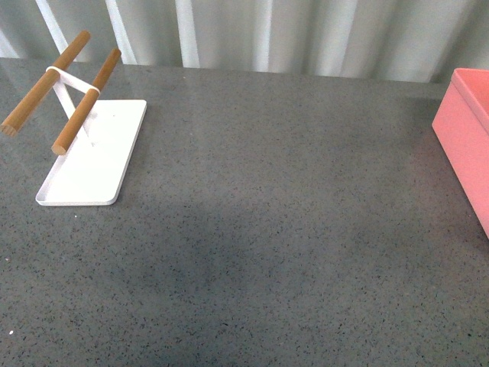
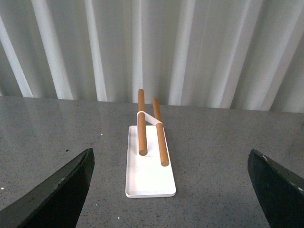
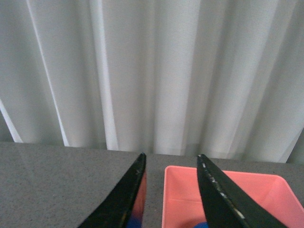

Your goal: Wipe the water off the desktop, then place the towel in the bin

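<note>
The dark grey speckled desktop (image 1: 267, 229) fills the front view, with neither gripper in sight there. No water stands out on it; a faintly darker patch (image 1: 206, 252) lies near the middle. The salmon-pink bin (image 1: 466, 130) sits at the right edge. In the right wrist view my right gripper (image 3: 171, 156) is open and holds nothing, with the bin (image 3: 237, 194) just beyond its fingers. A small bit of the blue towel (image 3: 202, 225) shows inside the bin at the frame's lower edge. My left gripper (image 2: 170, 154) is wide open above the desktop and empty.
A flat white tray (image 1: 92, 164) carrying two wooden rods (image 1: 84, 103) stands at the far left of the desktop; it lies straight ahead of the left gripper, tray (image 2: 149, 175). A pale pleated curtain (image 1: 267, 34) hangs behind the desktop's far edge.
</note>
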Available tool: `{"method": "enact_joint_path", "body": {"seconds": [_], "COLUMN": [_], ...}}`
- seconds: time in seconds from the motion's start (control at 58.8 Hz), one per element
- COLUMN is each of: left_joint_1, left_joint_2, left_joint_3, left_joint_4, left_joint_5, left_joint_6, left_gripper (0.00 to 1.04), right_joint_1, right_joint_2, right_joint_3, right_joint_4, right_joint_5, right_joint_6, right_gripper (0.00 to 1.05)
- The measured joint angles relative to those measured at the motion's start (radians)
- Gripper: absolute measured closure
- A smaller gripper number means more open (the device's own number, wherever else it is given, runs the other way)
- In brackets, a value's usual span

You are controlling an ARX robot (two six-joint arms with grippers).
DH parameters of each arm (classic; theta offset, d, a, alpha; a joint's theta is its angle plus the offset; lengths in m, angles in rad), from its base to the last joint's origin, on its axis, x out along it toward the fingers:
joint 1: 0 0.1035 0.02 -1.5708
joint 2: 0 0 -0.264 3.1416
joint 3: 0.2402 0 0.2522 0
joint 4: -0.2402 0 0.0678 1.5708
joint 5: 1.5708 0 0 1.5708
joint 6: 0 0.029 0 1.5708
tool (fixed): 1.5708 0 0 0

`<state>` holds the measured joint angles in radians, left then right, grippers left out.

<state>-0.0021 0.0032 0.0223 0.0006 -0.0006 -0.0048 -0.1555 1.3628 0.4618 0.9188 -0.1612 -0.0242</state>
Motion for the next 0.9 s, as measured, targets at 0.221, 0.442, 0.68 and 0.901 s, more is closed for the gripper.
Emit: {"method": "enact_joint_path", "body": {"seconds": [0.221, 0.442, 0.68, 0.901], "left_joint_1": [0.0, 0.0, 0.0, 0.0], "left_joint_2": [0.0, 0.0, 0.0, 0.0], "left_joint_3": [0.0, 0.0, 0.0, 0.0], "left_joint_4": [0.0, 0.0, 0.0, 0.0], "left_joint_5": [0.001, 0.0, 0.0, 0.0], "left_joint_6": [0.0, 0.0, 0.0, 0.0], "left_gripper": [0.07, 0.07, 0.07, 0.07], "right_joint_1": [0.044, 0.098, 0.153, 0.153], "right_joint_2": [-0.142, -0.318, -0.463, -0.589], "right_joint_3": [-0.185, -0.308, -0.395, -0.43], "right_joint_4": [0.007, -0.042, -0.085, -0.177], "right_joint_5": [0.052, 0.112, 0.153, 0.154], "right_joint_6": [0.004, 0.004, 0.006, 0.006], "right_gripper": [1.01, 1.01, 1.01, 1.01]}}
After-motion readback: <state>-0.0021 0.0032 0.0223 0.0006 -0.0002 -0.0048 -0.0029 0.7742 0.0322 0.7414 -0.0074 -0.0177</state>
